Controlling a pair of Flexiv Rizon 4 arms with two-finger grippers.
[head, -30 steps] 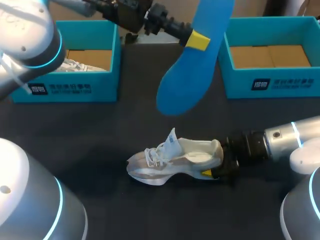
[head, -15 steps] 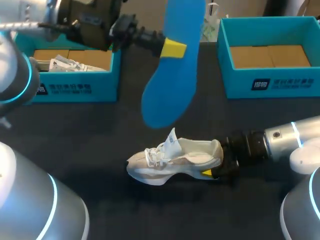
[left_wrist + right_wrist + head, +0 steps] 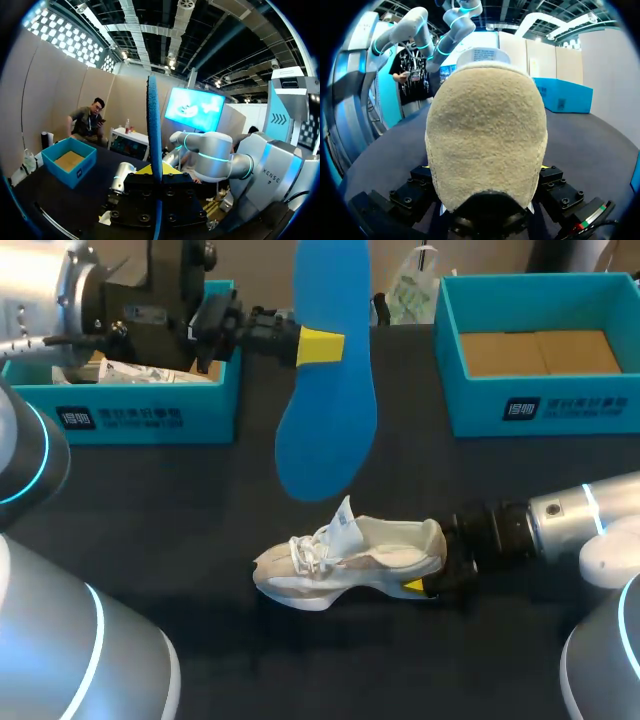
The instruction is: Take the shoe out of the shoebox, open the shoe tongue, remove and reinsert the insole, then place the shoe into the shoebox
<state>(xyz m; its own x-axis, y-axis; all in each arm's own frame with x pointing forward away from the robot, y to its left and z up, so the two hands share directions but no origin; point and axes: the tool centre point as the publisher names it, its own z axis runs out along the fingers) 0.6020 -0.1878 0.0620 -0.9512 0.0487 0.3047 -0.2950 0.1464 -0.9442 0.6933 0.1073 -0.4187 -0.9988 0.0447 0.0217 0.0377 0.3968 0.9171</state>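
On the worktop (image 3: 180, 510) the shoe (image 3: 350, 560) is set on its sole, outside both boxes, and its heel (image 3: 487, 135) is gripped from two sides by the closed right claw (image 3: 432, 578). In the right wrist view the heel fills the space between the fingers. The tongue (image 3: 343, 515) is raised, so the mouth is open. Above and just behind the shoe the insole (image 3: 325, 440) is hung nearly upright, broad end lowest. It is pinched near its middle by the left claw (image 3: 320, 345), which is closed on it; in the left wrist view it is seen edge-on between the fingers. Because so much thin foam is left unsupported below the pinch, the lower end is likely to bend or fold against the collar or tongue rather than slide toward the toe. A hard push may also make it slip in the pinch. As the shoe is held only at the heel, a downward push could tip or twist it, and the tongue could be knocked shut. Farther back, the left box (image 3: 130, 415) lies under the left arm and could be clipped, while the right box (image 3: 540, 400) is well apart.
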